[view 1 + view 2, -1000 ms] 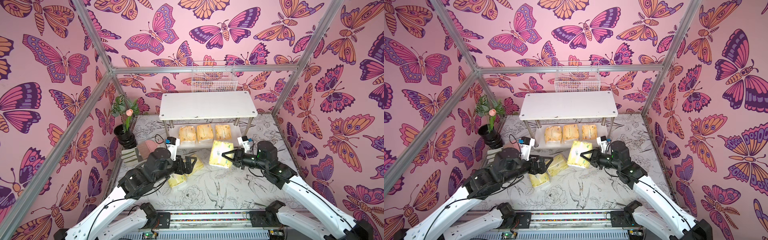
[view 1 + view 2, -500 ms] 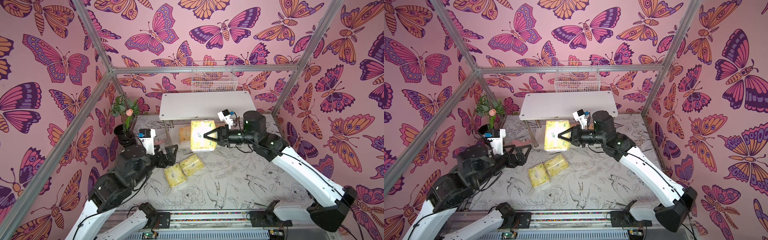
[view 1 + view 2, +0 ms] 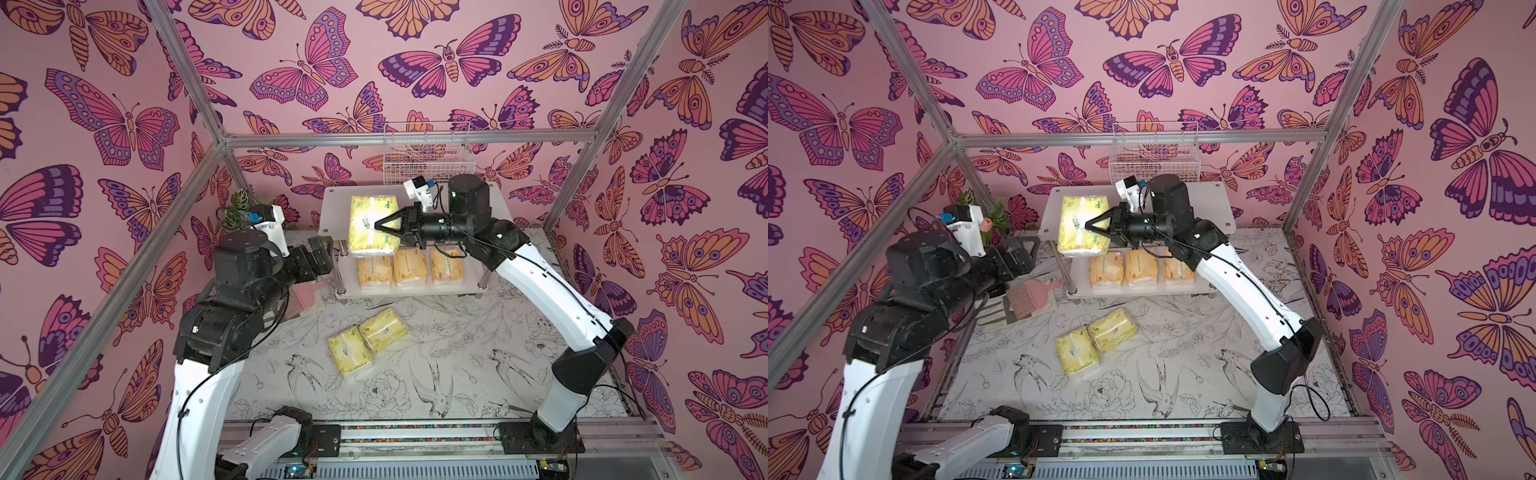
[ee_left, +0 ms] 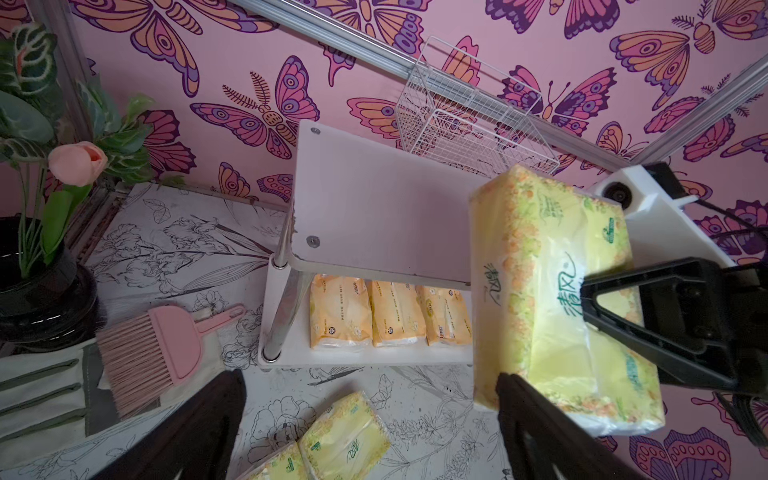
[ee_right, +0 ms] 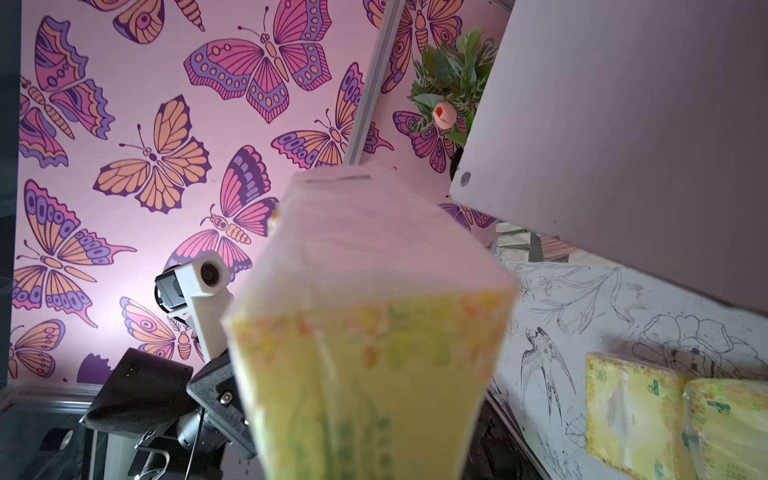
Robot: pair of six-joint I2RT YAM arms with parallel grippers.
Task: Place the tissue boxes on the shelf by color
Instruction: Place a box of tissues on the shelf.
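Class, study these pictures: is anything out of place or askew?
Two yellow-green packs lie crooked on the table, off the shelf, whose lower board holds three orange packs in a neat row. Nothing looks damaged.

Robot lab cell (butterfly-papered walls (image 3: 124,124), aluminium frame (image 3: 291,139))

The yellow-green tissue pack (image 4: 540,257) bears green characters "清风".

You find three tissue packs (image 3: 409,268) in a row on the lower board of the shelf (image 3: 332,212). A fourth pack (image 3: 368,226) hangs over the upper board's left end. Two packs (image 3: 368,338) lie side by side on the table (image 3: 478,345) before the shelf. The wire basket (image 3: 428,153) stands behind it, with the brush (image 3: 1030,297) and potted plant (image 3: 992,212) to its left.
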